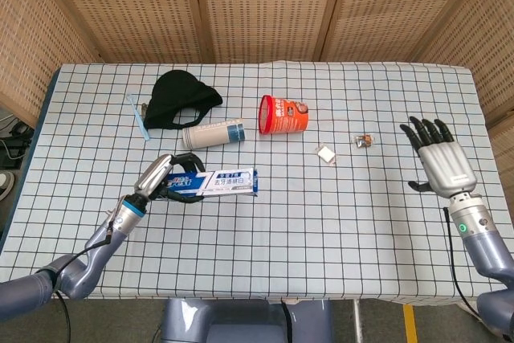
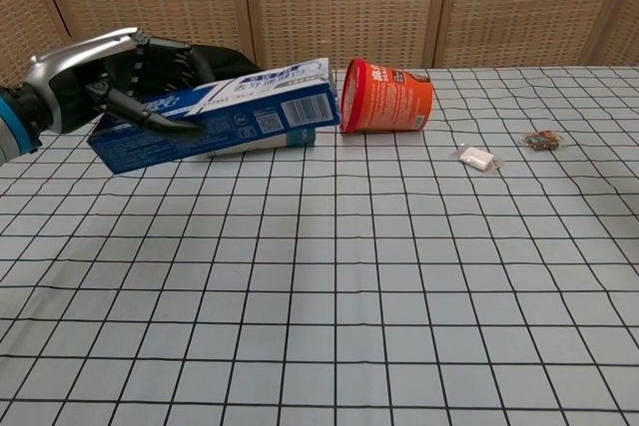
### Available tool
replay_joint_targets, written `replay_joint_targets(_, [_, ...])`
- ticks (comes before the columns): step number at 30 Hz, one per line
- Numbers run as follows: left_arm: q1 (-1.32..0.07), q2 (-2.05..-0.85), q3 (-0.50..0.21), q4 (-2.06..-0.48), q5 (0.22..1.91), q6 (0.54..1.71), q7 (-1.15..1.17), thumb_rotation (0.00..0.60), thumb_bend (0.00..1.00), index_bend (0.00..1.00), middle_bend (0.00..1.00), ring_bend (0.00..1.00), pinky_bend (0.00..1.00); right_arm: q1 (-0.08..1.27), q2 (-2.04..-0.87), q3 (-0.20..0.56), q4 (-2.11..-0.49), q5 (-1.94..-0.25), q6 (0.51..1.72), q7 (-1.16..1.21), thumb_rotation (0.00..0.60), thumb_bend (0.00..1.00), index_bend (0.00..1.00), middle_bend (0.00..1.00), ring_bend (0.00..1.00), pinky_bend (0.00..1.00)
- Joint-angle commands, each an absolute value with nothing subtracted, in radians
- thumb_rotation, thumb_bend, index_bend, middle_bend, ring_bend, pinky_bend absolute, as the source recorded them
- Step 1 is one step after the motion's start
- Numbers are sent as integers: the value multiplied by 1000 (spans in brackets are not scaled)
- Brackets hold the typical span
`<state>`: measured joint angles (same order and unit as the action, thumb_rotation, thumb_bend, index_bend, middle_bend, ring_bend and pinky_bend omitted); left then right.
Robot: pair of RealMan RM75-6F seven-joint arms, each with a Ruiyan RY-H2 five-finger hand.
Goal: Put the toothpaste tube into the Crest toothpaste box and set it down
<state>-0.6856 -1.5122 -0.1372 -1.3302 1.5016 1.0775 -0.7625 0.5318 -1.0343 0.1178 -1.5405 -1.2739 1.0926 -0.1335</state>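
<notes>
My left hand (image 1: 165, 180) (image 2: 105, 75) grips the blue and white Crest toothpaste box (image 1: 218, 183) (image 2: 220, 119) by its left end. The box lies nearly level, low over the left half of the table, its far end pointing right. No toothpaste tube shows outside the box, and I cannot see inside it. My right hand (image 1: 438, 164) hovers at the table's right edge, fingers spread, holding nothing. The chest view does not show it.
A white cup (image 1: 212, 132) (image 2: 262, 145) lies on its side behind the box, an orange tub (image 1: 282, 114) (image 2: 386, 96) to its right. A black cloth (image 1: 181, 96), a blue toothbrush (image 1: 137, 116), a white packet (image 1: 325, 153) (image 2: 475, 157) and a small wrapped sweet (image 1: 365, 140) (image 2: 541, 140) lie further off.
</notes>
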Motion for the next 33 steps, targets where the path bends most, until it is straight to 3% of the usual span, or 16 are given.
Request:
replay_joint_targets(1, [-673, -1517, -114, -1285, 1512, 1080, -751, 600, 135, 583, 476, 463, 462, 503, -1094, 81, -1474, -1336, 1114, -74, 600, 0, 64, 47, 7, 0])
replay_joint_targets(8, [-674, -1609, -87, -1139, 1514, 1067, -727, 600, 138, 585, 476, 463, 463, 473, -1151, 44, -1397, -1417, 1153, -64, 600, 0, 64, 48, 8, 0])
replay_joint_targets(27, [-700, -1847, -81, -888, 1482, 1002, -742, 600, 166, 589, 477, 463, 449, 451, -1178, 27, -1340, -1482, 1163, -2, 600, 0, 64, 54, 8, 0])
replay_joint_targets(30, [-699, -1880, -75, -850, 1489, 1010, -739, 600, 158, 534, 414, 417, 366, 449, -1178, 22, -1330, -1506, 1174, 3, 600, 0, 63, 55, 8, 0])
replay_joint_targets(33, [-698, -1896, -73, -828, 1497, 1024, -758, 600, 123, 395, 249, 254, 263, 446, -1178, 22, -1327, -1518, 1184, 12, 600, 0, 63, 55, 8, 0])
